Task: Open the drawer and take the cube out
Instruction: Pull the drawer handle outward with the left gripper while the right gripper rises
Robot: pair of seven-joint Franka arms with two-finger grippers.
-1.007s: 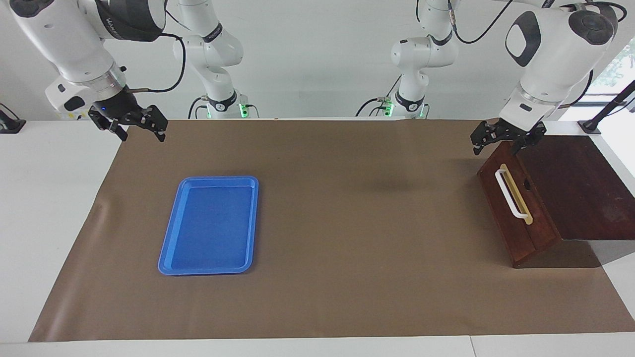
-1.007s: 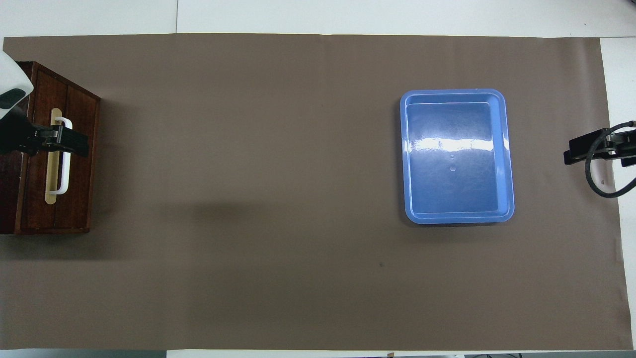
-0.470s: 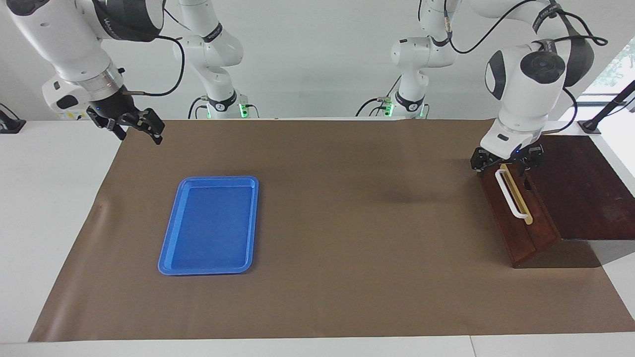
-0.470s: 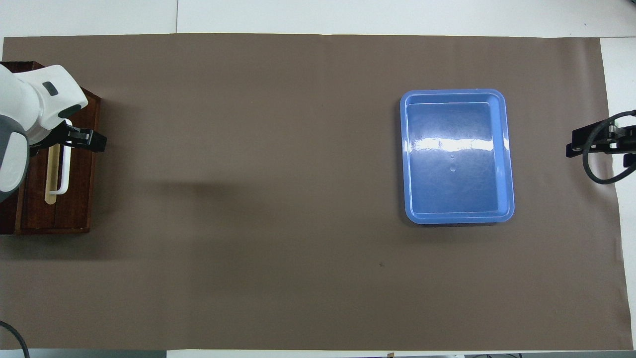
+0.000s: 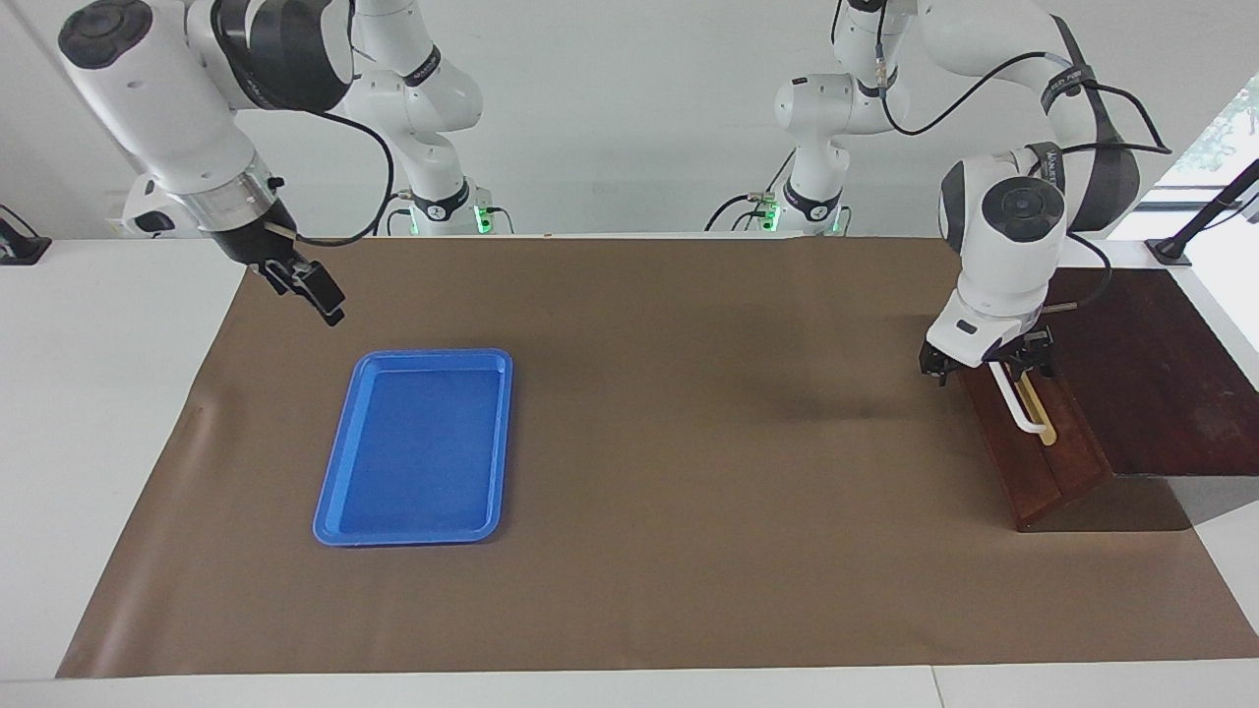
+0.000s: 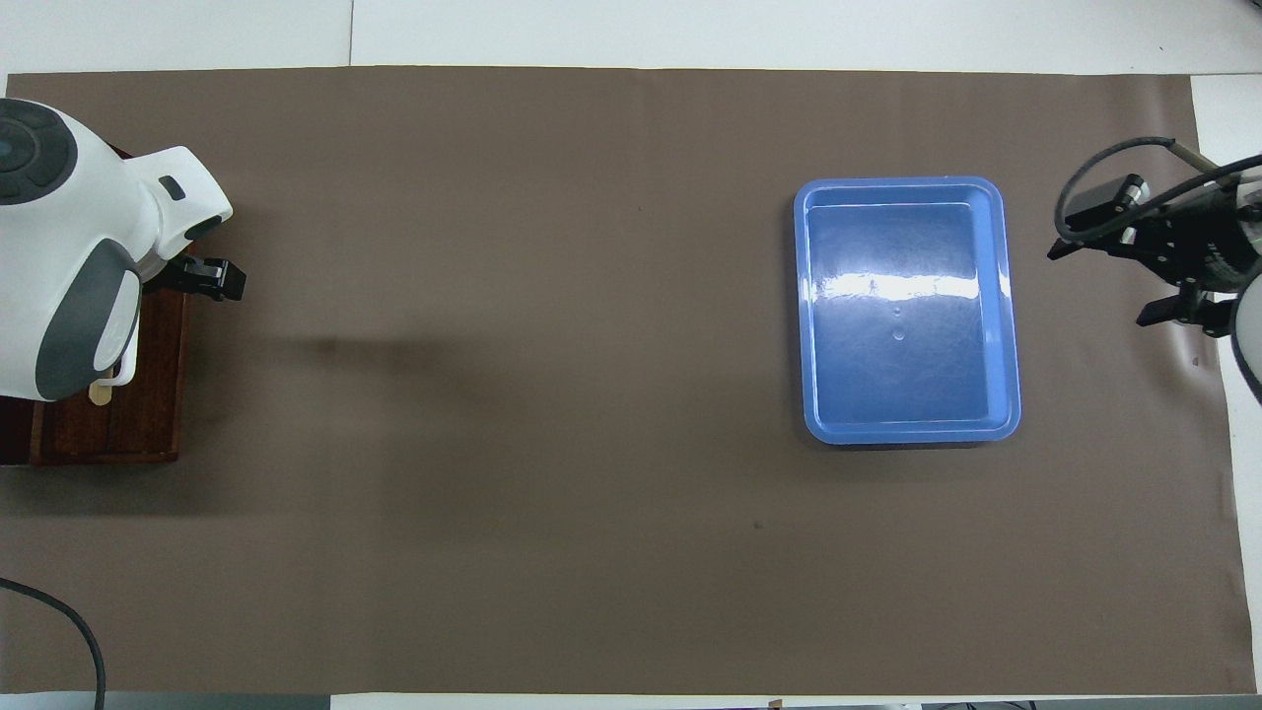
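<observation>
The dark wooden drawer [image 5: 1028, 472] is shut in its box [image 5: 1151, 374] at the left arm's end of the table. Its white bar handle [image 5: 1023, 413] shows only in part. My left gripper [image 5: 982, 362] is low at the drawer front, open, with its fingers by the handle's half farther from the robots. In the overhead view the left arm covers most of the drawer [image 6: 138, 414], and one finger [image 6: 212, 279] sticks out past the drawer front. The yellow cube is hidden. My right gripper [image 5: 313, 292] hangs open and empty above the mat.
An empty blue tray [image 5: 329, 511] lies on the brown mat toward the right arm's end; it also shows in the overhead view [image 6: 804, 325]. The right gripper [image 6: 1109, 281] is over the mat beside the tray.
My left gripper has come down from above the box's edge to the drawer front, at the handle. My right gripper has turned and moved a little toward the tray.
</observation>
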